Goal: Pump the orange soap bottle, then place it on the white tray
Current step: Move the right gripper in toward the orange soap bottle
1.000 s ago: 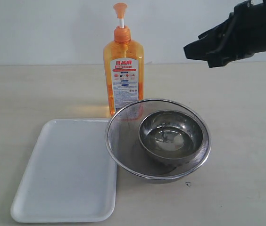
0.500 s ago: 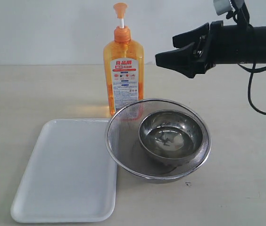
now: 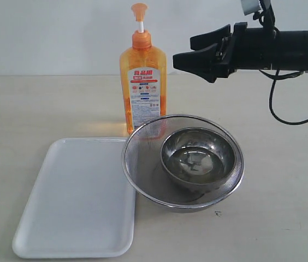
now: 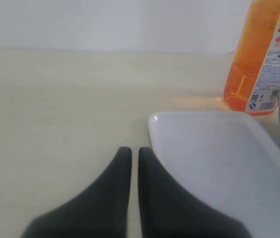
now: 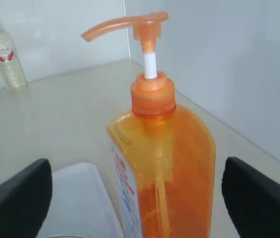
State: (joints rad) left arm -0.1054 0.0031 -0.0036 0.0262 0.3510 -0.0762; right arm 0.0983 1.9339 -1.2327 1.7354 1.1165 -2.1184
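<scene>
Counting the items on the desk (image 3: 34, 109) gives one orange soap bottle (image 3: 142, 82), one white tray (image 3: 77, 202), one mesh strainer (image 3: 137, 180) and one steel bowl (image 3: 171, 164), which sits inside the strainer. The right wrist view adds one small clear bottle (image 5: 4, 54) with a red label, well apart.

The orange soap bottle is tall and translucent. It has a rectangular body, an orange pump head raised on a white stem, and a white label with red writing. It stands upright on the desk, off the tray, just beyond the tray's far right corner and behind the strainer's far rim.

Two hands are present. The right hand (image 3: 183, 49) hangs in the air to the right of the bottle at shoulder height. Its fingers (image 5: 16, 198) are spread wide and clear of the bottle. The left hand (image 4: 132, 151) is held in the air, clear of the tray, its fingers together with a thin slit between them.
</scene>
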